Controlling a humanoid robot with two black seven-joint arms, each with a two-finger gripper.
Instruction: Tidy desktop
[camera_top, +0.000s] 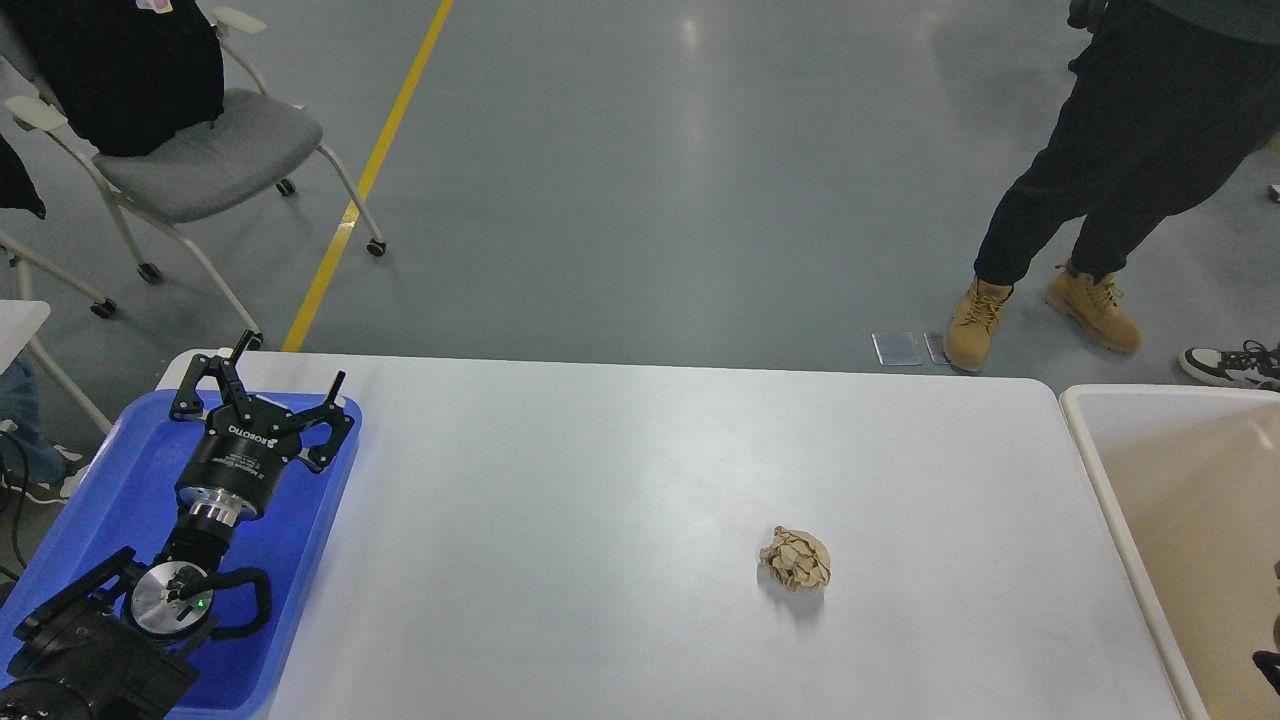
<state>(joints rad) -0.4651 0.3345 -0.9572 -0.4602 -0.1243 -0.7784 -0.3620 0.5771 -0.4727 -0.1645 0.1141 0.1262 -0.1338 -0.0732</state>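
The white desktop (620, 500) fills the middle of the head view. A crumpled ball of brown paper (796, 558) lies on it, right of the middle. My left gripper (290, 362) is open and empty, over the far end of the blue tray (90, 510) at the left, far from the paper ball. Only a small dark tip of my right arm (1268, 666) shows at the right edge, over the beige bin (1110, 470). Its fingers cannot be made out.
A person in tan boots (1040, 310) stands beyond the far right corner of the table. Grey wheeled chairs (200, 150) stand at the back left. A yellow floor line (370, 170) runs behind the table.
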